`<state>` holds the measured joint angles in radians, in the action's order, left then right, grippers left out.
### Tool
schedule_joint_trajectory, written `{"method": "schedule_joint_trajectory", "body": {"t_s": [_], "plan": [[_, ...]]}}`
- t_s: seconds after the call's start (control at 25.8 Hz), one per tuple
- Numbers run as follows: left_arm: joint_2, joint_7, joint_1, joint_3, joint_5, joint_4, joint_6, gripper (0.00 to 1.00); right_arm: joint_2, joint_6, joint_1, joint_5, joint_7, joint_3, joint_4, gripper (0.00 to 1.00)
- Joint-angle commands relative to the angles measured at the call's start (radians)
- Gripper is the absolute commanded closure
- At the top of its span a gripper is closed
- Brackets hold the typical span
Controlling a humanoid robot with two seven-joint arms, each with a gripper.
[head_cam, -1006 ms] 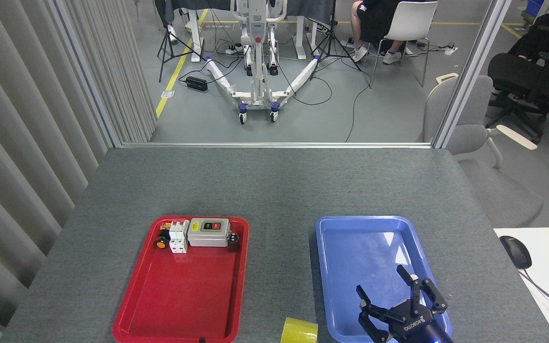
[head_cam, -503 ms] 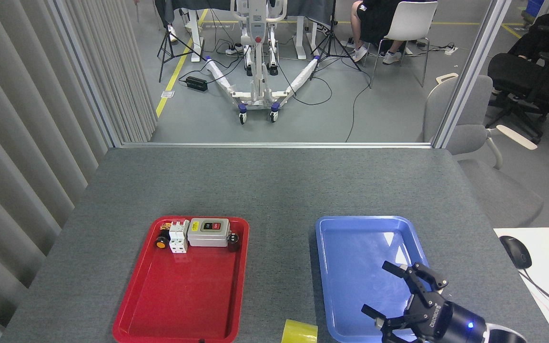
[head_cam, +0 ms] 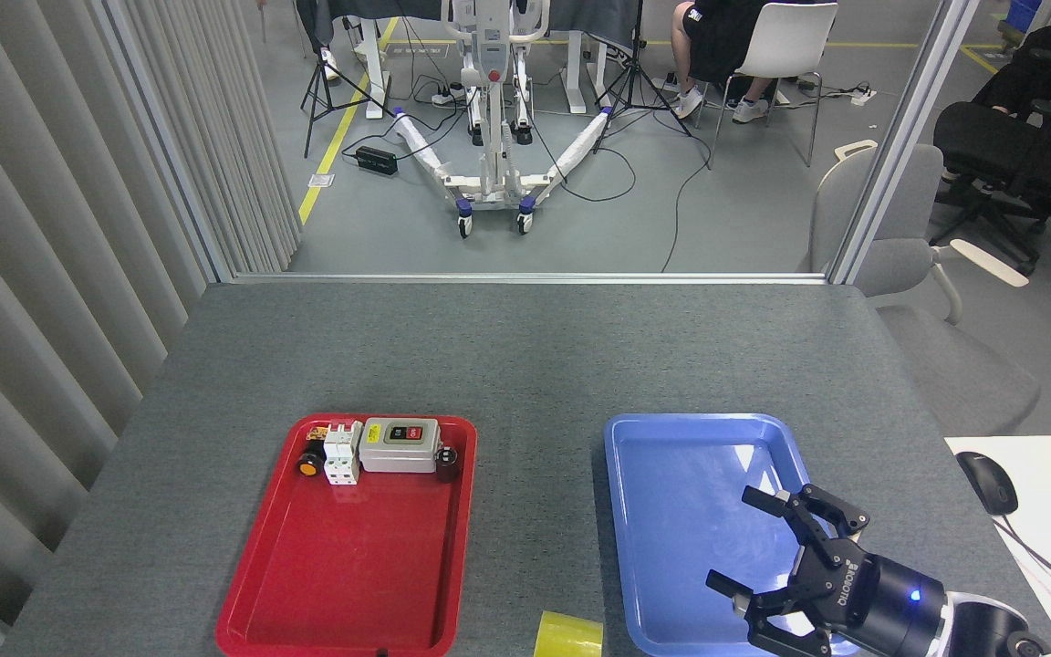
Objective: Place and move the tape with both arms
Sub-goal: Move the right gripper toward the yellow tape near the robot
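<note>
Locating the tape: the tape (head_cam: 568, 636) was at the bottom edge of the view, seen against the grey table (head_cam: 525, 356), in the strip between the red tray (head_cam: 252, 584) and the blue tray (head_cam: 621, 511); only its upper part showed.
Tape's state: it was in neither tray; whether the left gripper held it could not be told.
Tape's axis: could not be told for sure, since the roll was cut off by the edge; the curved yellow wall faced the camera.
Right gripper: the right gripper (head_cam: 749, 547) hung over the near right part of the blue tray, its fingers (head_cam: 767, 500) pointing left and away.
Bearing: the tape was to the left of the right gripper and nearer the robot, past the blue tray's left rim.
Fingers: they were spread wide apart, with nothing between them and nothing touched.
Left gripper: it was out of view, so its state could not be told.
Nearer arm: could not be judged.
Red tray's load: switch parts (head_cam: 375, 449) sat along its far end, well apart from the tape.
Next move, as a guess: the right gripper would need to travel left and back toward the robot, clearing the tray rim, before closing on the roll.
</note>
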<state>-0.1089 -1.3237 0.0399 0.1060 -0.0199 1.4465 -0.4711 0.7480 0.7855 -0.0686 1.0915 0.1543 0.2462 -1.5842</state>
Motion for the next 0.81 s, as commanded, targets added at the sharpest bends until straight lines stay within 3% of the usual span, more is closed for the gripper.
{"method": "schedule_joint_trajectory", "body": {"t_s": [0.0,0.15,0.31,0.58,0.77], "plan": [[0.0,0.0,0.0,-0.005,0.0,0.0,-0.004,1.0,-0.021,0.0,-0.005,0.005,-0.009,0.007,0.0,0.0],[0.0,0.0,0.0,-0.012,0.0,0.0,-0.004,1.0,0.001,0.0,0.006,-0.028,0.005,0.008,-0.005,0.0],[0.0,0.0,0.0,-0.015,0.0,0.0,-0.004,1.0,0.07,0.0,0.02,-0.263,-0.006,0.062,0.023,0.0],[-0.002,0.004,-0.002,-0.017,-0.011,-0.005,-0.003,1.0,0.016,0.0,0.063,-0.495,-0.256,0.056,0.079,0.0],[-0.006,0.152,-0.006,-0.015,-0.181,-0.025,0.022,1.0,-0.006,0.0,0.073,-0.631,-0.45,0.041,0.084,0.0]]}}
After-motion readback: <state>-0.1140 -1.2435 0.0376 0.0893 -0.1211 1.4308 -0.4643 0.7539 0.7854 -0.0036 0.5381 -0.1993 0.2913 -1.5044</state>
